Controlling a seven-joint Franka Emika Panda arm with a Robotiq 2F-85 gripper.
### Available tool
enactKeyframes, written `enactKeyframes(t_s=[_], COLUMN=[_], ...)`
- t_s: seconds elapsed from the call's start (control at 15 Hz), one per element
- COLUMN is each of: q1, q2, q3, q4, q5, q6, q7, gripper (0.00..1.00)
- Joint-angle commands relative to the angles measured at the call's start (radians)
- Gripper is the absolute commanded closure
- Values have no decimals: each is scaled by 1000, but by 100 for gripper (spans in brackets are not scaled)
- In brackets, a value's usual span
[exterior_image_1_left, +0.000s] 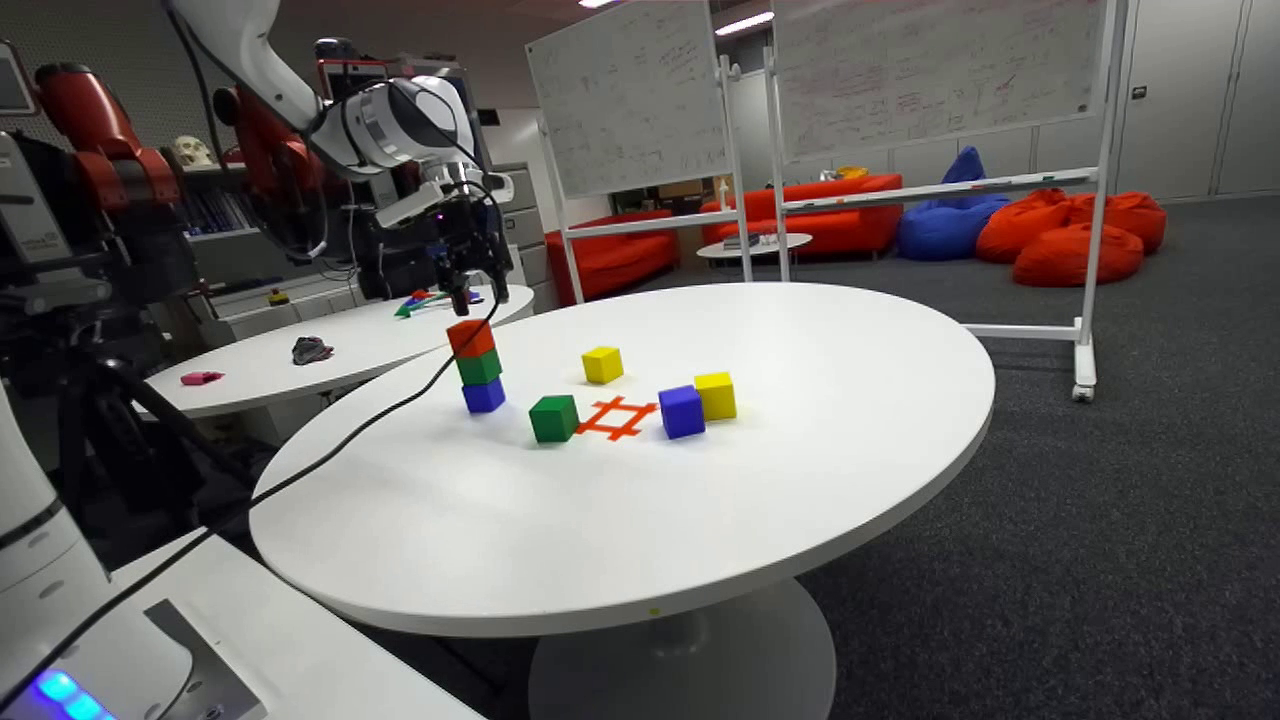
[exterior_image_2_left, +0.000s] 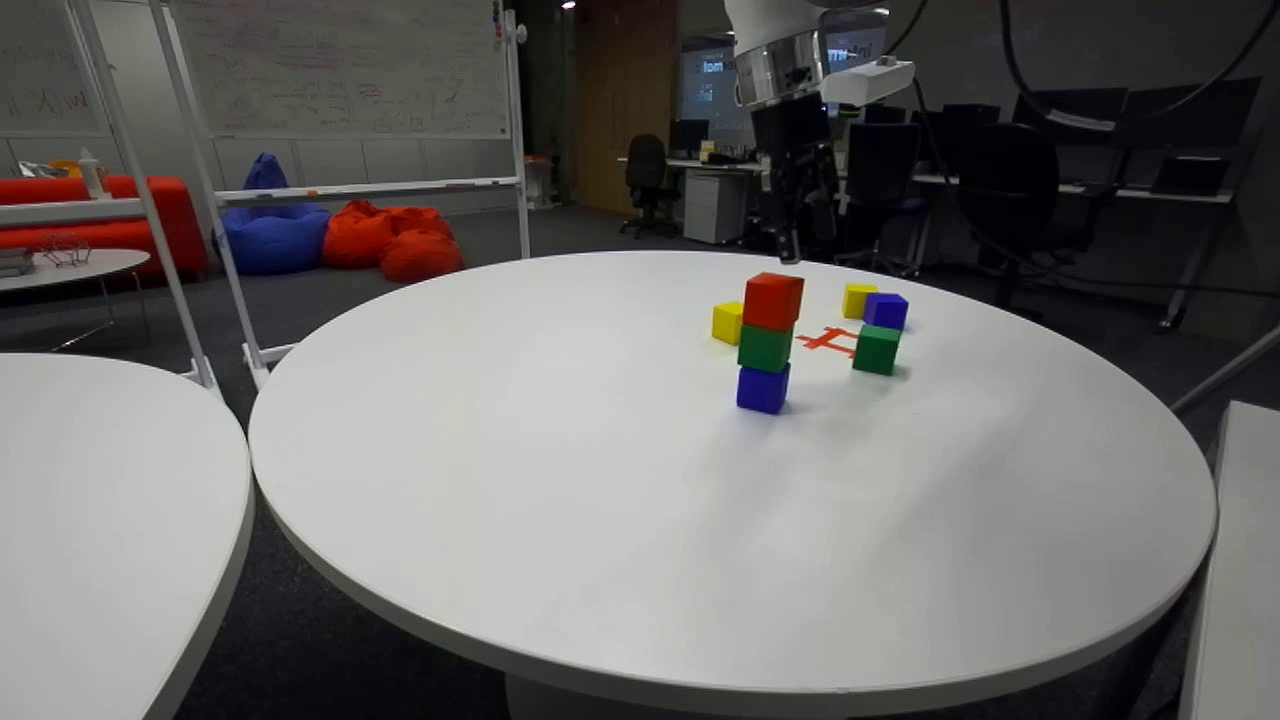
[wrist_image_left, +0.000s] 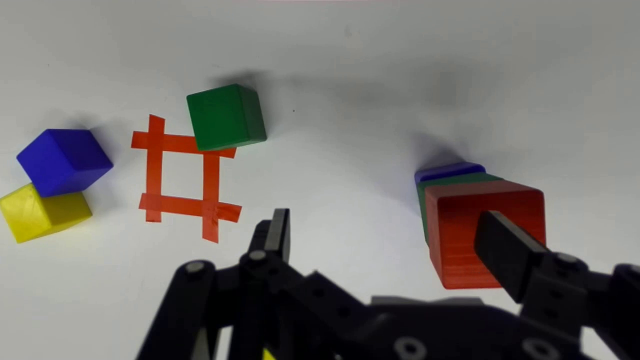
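Gripper (wrist_image_left: 385, 225) hangs over the rd. white table (exterior_image_2_left: 500, 550) w/ fingers spread wide, grasping nothing; white tabletop shows thru the gap btwn them in wrist view. Nearest thing = 3-high stack, all of it lower than the fingertips: top red cube (exterior_image_2_left: 773, 301), then mid. green cube (exterior_image_2_left: 766, 347), then bottom blue cube (exterior_image_2_left: 763, 389) on the table. In both exterior views the fingertips stand apart from the top red cube, higher than it. In wrist view one finger (wrist_image_left: 510, 255) overlaps that cube, so the stack's off to that finger's side, not centred btwn the two; layers aren't quite flush. Past the opp. finger, down on the table: loose green cube (wrist_image_left: 220, 120), overlapping a corner of the red tape outline (wrist_image_left: 211, 180) in wrist view (can't tell if it's on the tape). Farther out from gripper, same side: loose blue cube (wrist_image_left: 65, 162) right beside a yellow cube (wrist_image_left: 27, 212), touching or nearly. 2nd yellow cube (exterior_image_1_left: 603, 365) sits below gripper level too, whole in an exterior view; in wrist view only a sliver of yellow shows by the opp. finger. Well beyond gripper, past the table's edge: whiteboard (exterior_image_2_left: 340, 70), blue beanbag (exterior_image_2_left: 275, 235) & red beanbags (exterior_image_2_left: 365, 240) next to it.
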Motion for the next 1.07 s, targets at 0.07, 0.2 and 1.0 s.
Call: enactKeyframes(t_s=[0.07,0.2,1.0], q1=[8,8,18], q2=[18,21,-19], q3=[5,4,27], q4=[9,10,-20], q5=[0,0,-1], q6=[-12,-12,-7], q7=[1,1,-16], gripper=[0,0,0])
